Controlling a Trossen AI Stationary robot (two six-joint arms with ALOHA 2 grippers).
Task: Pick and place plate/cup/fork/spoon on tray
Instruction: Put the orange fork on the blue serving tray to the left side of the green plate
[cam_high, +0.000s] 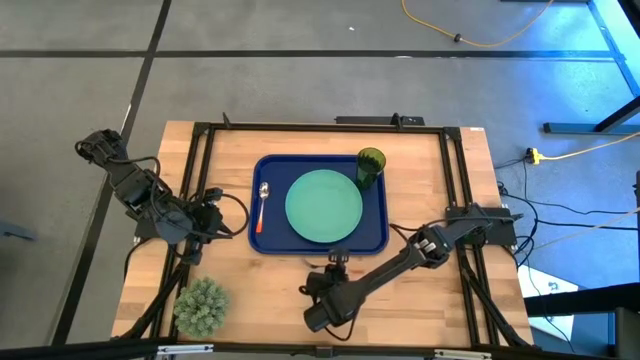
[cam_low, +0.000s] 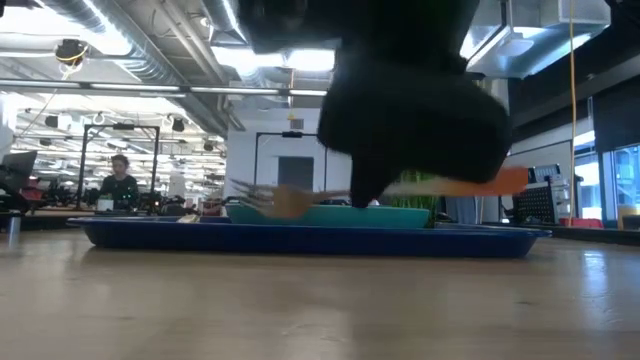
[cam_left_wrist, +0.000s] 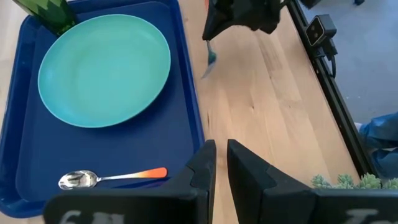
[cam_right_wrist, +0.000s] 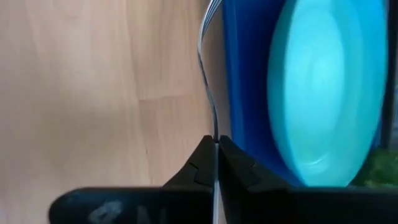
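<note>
Gripping fork (cam_right_wrist: 208, 93), right claw (cam_right_wrist: 216, 163), beside tray (cam_right_wrist: 244, 93)

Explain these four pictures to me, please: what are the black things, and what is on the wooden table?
The black things are two robot arms, each ending in a two-finger pincer. One picture looks straight down from above, one looks level across the tabletop, and two come from cameras on the arms' wrists. On the table sits a dark blue tray. In it lie a mint-green plate, a green cup at one corner, and a spoon with an orange handle. A spiky plant stands at a table corner. The right pincer, just outside the tray's near edge, is shut on a fork. The left pincer waits beside the tray, holding nothing.
</note>
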